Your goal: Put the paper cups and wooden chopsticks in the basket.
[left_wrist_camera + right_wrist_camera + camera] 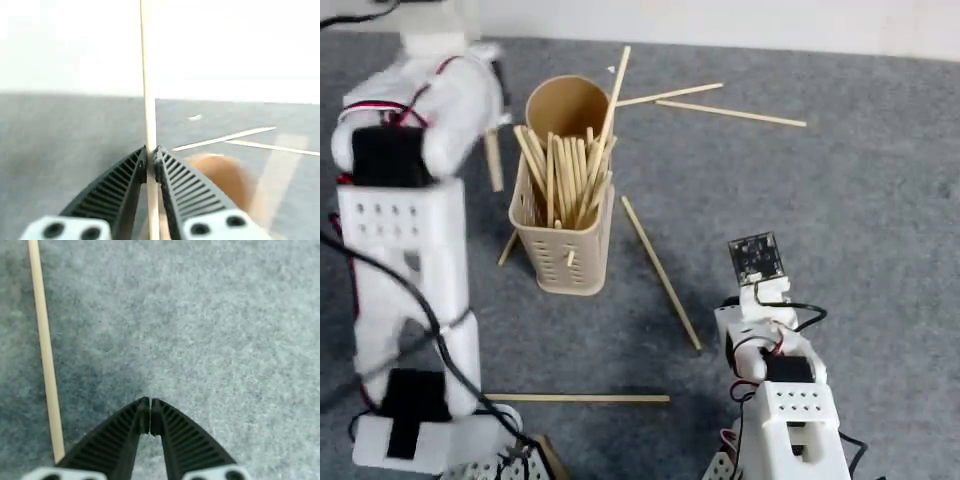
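My left gripper (150,156) is pinched tight on a chopstick (146,75), which runs straight through between the tips and pokes out both ends. It's just beside the basket (565,266), which already holds a paper cup (566,104) and a bunch of sticks (560,172). My right gripper (150,415) is closed on nothing, hovering over the grey mat (225,330) with a loose chopstick (45,355) lying off to one side, not touching.

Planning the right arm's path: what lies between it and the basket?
One loose chopstick lies diagonally between the basket and the right arm, as the high view shows.
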